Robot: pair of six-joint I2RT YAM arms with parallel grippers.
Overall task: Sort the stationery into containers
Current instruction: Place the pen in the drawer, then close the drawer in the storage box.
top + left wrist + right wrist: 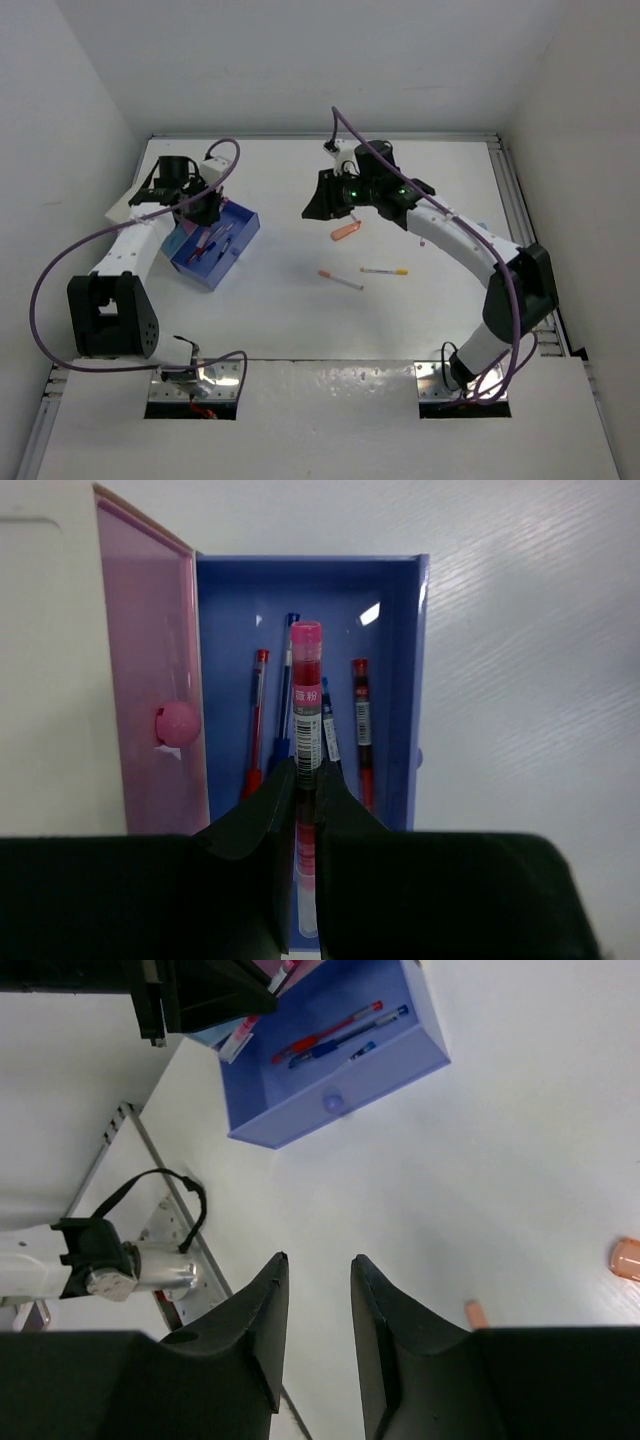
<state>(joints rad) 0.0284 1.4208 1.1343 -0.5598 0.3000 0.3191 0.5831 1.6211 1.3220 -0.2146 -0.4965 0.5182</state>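
The left gripper (305, 773) pinches a red pen (306, 670) that juts past its tips over the blue box (394, 695), while the right gripper (318, 1265) stands spread and empty.

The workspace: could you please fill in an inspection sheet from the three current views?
Surface: white table.
Job's things: blue box, with stored pens inside; pink box beside it; orange marker and two loose pens on the table.
Clutter: nothing seen.
Pincers: left pincer shut on a red pen above the blue box; right pincer open, empty.
Cables: purple cables loop from both arms.
Surroundings: white walls.
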